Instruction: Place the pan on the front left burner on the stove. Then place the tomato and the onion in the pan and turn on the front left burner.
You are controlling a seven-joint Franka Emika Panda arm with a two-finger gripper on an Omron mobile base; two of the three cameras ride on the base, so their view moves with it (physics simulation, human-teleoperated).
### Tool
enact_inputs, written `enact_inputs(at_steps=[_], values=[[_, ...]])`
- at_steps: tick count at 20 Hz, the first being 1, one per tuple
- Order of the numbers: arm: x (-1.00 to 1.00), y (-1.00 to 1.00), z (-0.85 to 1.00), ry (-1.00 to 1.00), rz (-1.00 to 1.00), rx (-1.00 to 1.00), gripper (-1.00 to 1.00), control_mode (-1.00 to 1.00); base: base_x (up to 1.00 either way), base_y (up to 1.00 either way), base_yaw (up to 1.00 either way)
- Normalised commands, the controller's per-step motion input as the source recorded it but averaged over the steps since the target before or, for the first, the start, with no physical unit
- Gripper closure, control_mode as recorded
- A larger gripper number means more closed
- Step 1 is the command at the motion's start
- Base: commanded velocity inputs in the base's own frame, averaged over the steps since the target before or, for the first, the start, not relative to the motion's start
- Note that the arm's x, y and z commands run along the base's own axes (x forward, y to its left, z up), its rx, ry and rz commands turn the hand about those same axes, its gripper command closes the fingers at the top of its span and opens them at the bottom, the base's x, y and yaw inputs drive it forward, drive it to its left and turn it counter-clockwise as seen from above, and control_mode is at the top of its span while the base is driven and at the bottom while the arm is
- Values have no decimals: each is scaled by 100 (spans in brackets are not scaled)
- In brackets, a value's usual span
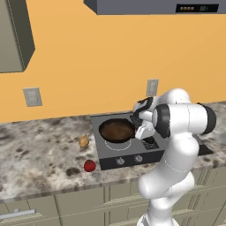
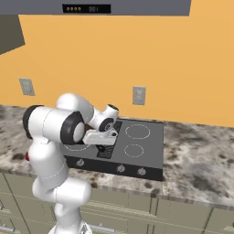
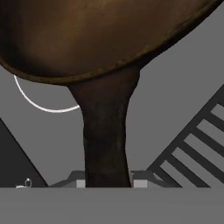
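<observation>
my gripper [image 3: 107, 183] is pinching the handle of the pan [image 1: 116, 130], which sits over the back left burner of the stove [image 1: 110, 156]. judgement: the pan is stiff, heavy and bowl-weighted, so grip the handle firmly, near the bowl.

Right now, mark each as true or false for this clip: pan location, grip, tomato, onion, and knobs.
1. The round dark cast-iron pan is over the black glass stove. True.
2. The claw is open and clear of the pan. False: it is shut on the pan's handle.
3. The glossy red tomato lies in the pan. False: it sits on the speckled stone counter.
4. The tan onion is on the counter, left of the stove. True.
</observation>
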Motion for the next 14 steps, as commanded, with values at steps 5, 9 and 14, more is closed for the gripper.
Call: enact_inputs(at_steps=[5, 9, 14], values=[[-7, 17, -9, 3, 7, 0, 100, -100, 0, 0, 0], [-24, 28, 0, 1, 11, 3, 100, -100, 0, 0, 0], [-30, 15, -8, 0, 11, 5, 100, -100, 0, 0, 0]])
